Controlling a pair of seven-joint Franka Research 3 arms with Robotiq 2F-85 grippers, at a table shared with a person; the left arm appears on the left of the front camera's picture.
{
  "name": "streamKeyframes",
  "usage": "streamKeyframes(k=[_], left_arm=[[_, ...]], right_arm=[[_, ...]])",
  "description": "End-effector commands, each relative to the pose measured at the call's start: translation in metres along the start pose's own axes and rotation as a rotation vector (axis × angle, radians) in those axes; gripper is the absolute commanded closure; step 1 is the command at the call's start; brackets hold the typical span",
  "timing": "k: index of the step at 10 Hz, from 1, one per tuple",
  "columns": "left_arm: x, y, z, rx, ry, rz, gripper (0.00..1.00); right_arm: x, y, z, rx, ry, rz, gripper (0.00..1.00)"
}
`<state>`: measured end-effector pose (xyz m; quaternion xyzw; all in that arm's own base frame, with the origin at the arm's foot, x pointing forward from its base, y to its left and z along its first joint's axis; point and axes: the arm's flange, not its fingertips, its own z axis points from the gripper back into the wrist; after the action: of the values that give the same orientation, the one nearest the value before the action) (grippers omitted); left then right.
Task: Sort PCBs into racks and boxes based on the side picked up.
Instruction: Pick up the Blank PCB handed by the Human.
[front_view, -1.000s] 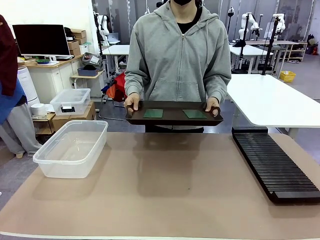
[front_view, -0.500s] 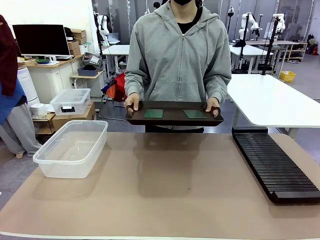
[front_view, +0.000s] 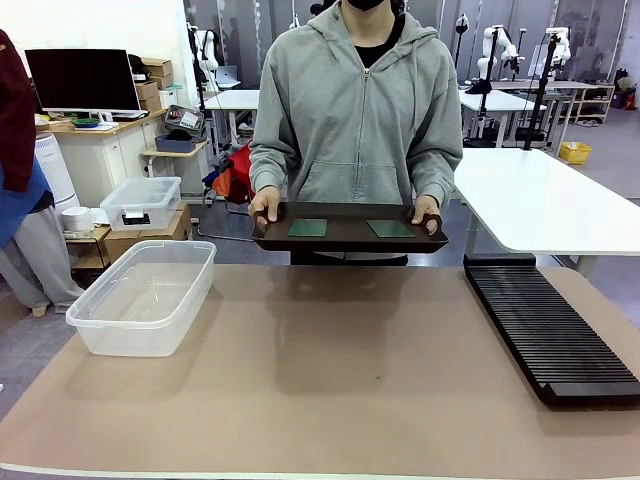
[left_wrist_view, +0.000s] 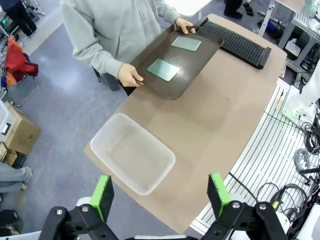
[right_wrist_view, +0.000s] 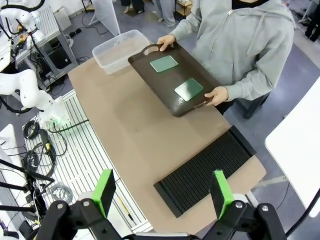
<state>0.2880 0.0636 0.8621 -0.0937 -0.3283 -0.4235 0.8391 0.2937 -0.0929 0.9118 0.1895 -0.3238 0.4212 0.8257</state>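
Overhead, left gripper (left_wrist_view: 160, 196) and right gripper (right_wrist_view: 162, 194) are held high, jaws apart, unloaded. PCBs (front_view: 307, 228) carried flat on brown tray (front_view: 345, 241) over far table edge. Tub (front_view: 145, 300) set at left edge, rack (front_view: 548, 325) at right; bare tabletop (front_view: 340, 380) seen between.

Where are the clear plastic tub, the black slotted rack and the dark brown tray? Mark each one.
Clear rectangular plastic tub (front_view: 135, 335), front view, near wall.
Long black slotted rack (front_view: 550, 330), front view, middle of the slots.
Dark brown shallow tray (front_view: 347, 228), front view, bare middle of its floor.
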Motion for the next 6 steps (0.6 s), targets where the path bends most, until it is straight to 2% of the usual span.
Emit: streamKeyframes(k=[1,3,6], left_arm=[[0.001,-0.005,0.012,-0.016,0.074,0.015,0.00],[-0.001,-0.010,0.030,-0.005,0.051,-0.010,0.00],[-0.009,-0.017,0.040,-0.009,-0.076,-0.055,0.00]], right_arm=[[-0.001,0.011,0.014,0.029,0.063,-0.041,0.00],[-0.007,0.005,0.034,0.025,0.076,-0.022,0.00],[-0.019,-0.011,0.054,-0.002,-0.010,0.060,0.00]])
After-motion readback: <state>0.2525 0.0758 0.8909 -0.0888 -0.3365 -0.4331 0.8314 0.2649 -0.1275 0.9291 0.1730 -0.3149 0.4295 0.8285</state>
